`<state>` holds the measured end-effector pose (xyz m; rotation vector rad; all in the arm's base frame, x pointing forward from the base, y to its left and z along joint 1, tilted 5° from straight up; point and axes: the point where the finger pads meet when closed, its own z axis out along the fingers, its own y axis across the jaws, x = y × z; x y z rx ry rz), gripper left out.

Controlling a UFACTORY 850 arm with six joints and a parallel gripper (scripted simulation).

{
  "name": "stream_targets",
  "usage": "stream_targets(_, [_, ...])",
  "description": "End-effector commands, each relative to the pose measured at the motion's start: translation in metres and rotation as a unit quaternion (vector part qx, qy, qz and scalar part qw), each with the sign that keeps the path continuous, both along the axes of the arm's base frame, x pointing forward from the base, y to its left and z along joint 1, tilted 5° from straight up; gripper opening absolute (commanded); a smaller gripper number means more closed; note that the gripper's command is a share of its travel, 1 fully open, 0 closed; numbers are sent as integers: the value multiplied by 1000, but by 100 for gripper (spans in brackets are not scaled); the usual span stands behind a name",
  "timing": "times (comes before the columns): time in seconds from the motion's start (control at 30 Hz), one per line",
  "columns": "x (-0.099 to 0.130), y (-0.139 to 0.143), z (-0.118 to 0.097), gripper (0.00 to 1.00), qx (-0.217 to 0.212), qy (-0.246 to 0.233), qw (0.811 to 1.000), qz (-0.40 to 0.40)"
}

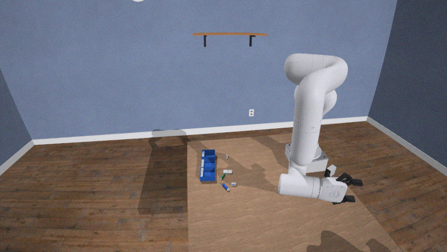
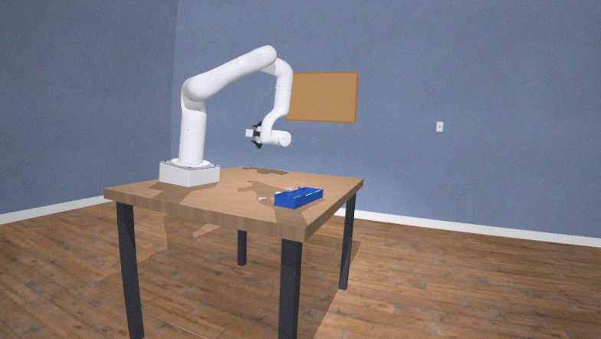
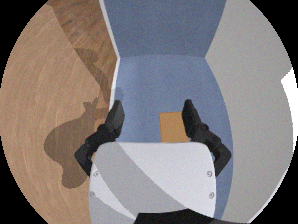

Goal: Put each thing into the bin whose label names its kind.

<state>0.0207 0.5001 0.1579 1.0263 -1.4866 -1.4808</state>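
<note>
A row of blue bins point(image 1: 208, 165) with small white labels stands on the wooden table; it also shows in the exterior view point(image 2: 298, 196). Beside it lie a small grey bolt point(image 1: 227, 156), a white flat piece point(image 1: 227, 171), a green piece point(image 1: 222, 177), a small grey piece point(image 1: 233, 184) and a blue cylinder point(image 1: 225, 187). My gripper point(image 1: 349, 189) is open and empty. It hangs high above the table, far from the things, pointing sideways, as the exterior view point(image 2: 256, 135) shows. The wrist view shows the open fingers against the wall.
The arm's white base point(image 2: 189, 172) stands at the table's far corner. The bins sit near the table's edge point(image 2: 320, 218). The labels are too small to read.
</note>
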Motion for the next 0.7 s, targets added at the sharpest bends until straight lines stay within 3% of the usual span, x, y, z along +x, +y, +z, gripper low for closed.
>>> stream_targets(0.0, [0, 0, 1, 100, 1, 0, 1000, 0])
stream_targets(0.53, [0, 0, 1, 100, 1, 0, 1000, 0])
stream_targets(0.57, [1, 0, -8, 7, 1, 0, 1000, 0])
stream_targets(0.67, [2, 0, -26, 7, 1, 0, 1000, 0])
